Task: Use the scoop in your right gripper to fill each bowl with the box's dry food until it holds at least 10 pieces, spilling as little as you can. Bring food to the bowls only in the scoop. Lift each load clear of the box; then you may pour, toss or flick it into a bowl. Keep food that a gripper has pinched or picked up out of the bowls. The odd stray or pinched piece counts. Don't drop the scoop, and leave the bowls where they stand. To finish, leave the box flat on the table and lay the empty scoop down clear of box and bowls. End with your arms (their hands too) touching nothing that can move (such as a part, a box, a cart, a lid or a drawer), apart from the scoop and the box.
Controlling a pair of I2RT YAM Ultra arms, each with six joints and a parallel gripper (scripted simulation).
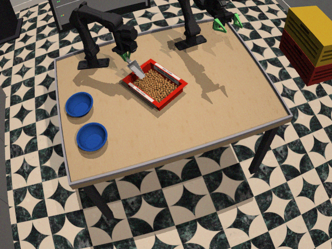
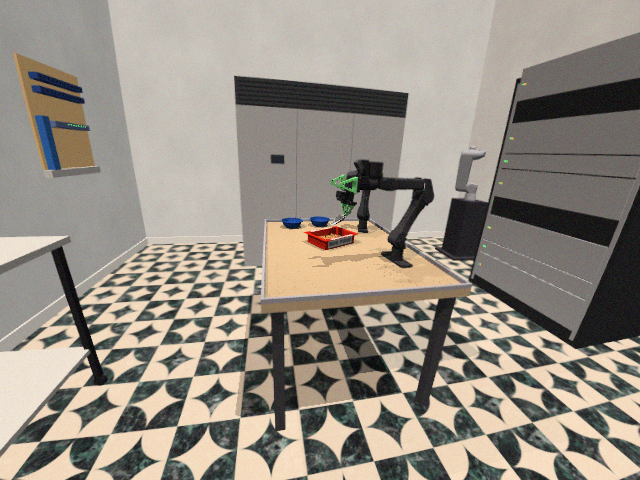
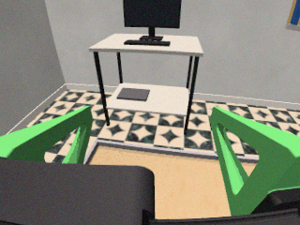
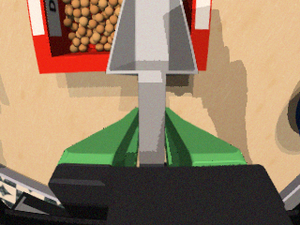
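Seen from above, the dog food box (image 1: 159, 106) (image 2: 316, 240) (image 4: 84, 65) sits flat toward 11 o'clock on the tabletop (image 1: 187, 134) (image 2: 310, 273) (image 3: 187, 187) (image 4: 47, 117), turned cornerwise, well in from the raised grey edge. Round brown food pieces (image 1: 158, 86) (image 2: 330, 236) (image 4: 91, 21) cover most of its floor. The right gripper (image 1: 125, 56) (image 2: 347, 209) (image 4: 152, 113) has its fingers closed on the handle of the metal scoop (image 1: 136, 69) (image 2: 338, 220) (image 4: 152, 42), whose blade reaches over the box's 10 o'clock side, angled down toward 5 o'clock. Whether the tip touches food, I can't tell.

From the box, the upper blue bowl (image 1: 79, 104) (image 2: 320, 221) (image 4: 298, 117) stands between 8 and 9 o'clock, the lower blue bowl (image 1: 92, 136) (image 2: 292, 223) nearer 8; both sit near the 9 o'clock edge, with a wide gap back to the box. The left gripper (image 1: 227, 22) (image 2: 343, 182) (image 3: 151, 112), fingers wide open and holding nothing, hangs raised near the tabletop's 1 o'clock corner, well apart from box and bowls.
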